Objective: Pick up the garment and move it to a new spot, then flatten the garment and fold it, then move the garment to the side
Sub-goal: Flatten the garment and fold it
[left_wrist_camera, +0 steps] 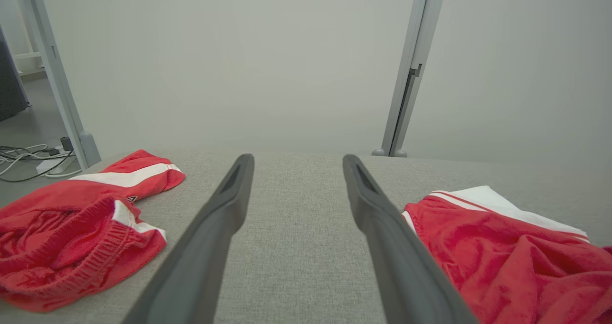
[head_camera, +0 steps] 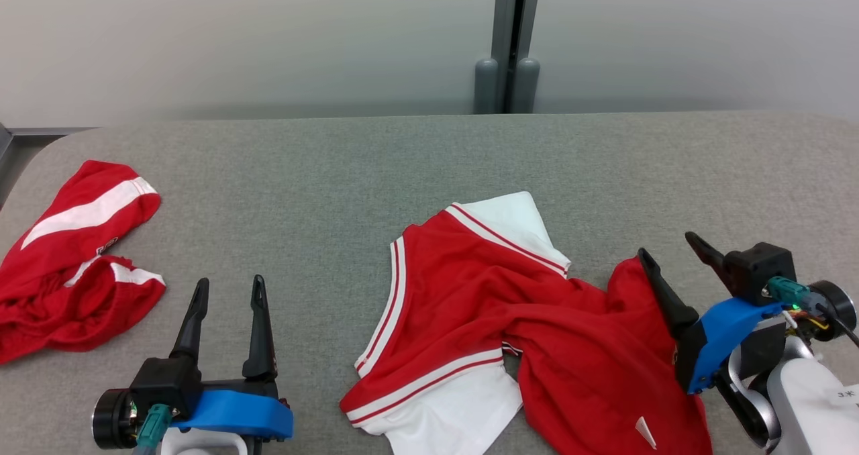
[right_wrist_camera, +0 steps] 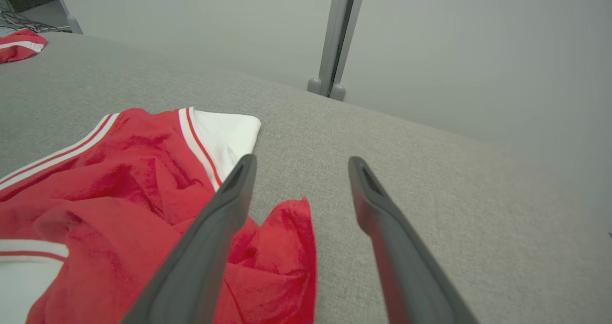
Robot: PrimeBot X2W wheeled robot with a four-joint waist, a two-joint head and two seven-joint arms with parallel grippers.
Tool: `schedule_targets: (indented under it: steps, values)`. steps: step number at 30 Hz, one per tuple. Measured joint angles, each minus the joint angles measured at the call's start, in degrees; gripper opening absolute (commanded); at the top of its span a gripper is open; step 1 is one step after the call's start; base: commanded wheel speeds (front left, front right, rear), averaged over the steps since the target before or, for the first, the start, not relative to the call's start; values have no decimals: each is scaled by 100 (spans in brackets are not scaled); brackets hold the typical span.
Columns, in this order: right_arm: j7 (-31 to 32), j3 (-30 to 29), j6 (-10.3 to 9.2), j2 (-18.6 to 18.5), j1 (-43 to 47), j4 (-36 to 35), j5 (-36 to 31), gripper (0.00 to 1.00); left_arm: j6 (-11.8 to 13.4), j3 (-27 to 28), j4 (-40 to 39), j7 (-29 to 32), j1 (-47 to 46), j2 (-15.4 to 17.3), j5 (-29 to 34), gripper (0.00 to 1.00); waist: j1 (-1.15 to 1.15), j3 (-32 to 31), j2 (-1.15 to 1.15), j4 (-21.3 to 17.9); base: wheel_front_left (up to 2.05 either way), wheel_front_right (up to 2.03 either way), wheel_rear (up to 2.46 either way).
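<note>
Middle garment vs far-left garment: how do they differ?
Middle garment spreads wide, with white panels and thin striped trim; left garment is bunched smaller, with one broad white stripe. Middle garment lies right by the open right tool; left garment lies apart from the open left tool. Both are red-and-white, rumpled, on the grey table.

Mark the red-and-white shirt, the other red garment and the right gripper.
red-and-white shirt (head_camera: 470, 287), head view, red body
other red garment (head_camera: 87, 214), head view, white stripe
right gripper (head_camera: 667, 245), head view, between fingertips
</note>
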Motion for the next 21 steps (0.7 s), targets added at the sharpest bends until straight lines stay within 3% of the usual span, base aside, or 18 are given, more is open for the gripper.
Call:
schedule_targets:
  steps: [7,17,18,19,20,21]
  values:
    - [53,225,0,-75,-204,1293,76,100,5,-24,3,-1,-92,-4,-38,100,0,152,0,259,0,0,0]
    - [-172,737,0,111,-643,2736,236,100,35,-42,5,0,-185,-10,-59,100,0,307,0,427,0,0,0]
    - [-221,786,0,140,-698,2827,294,44,37,-43,4,0,-186,-9,-60,100,0,308,0,428,0,0,0]
    - [-260,842,0,159,-742,2911,354,16,52,-41,5,0,-187,-9,-64,100,0,308,0,420,0,0,0]
    - [-309,896,0,163,-799,2989,394,0,52,-40,3,0,-190,-9,-79,100,0,312,0,411,0,0,0]
    - [-371,944,1,162,-850,3056,434,0,53,-41,8,0,-191,-10,-89,100,0,312,0,402,0,0,0]
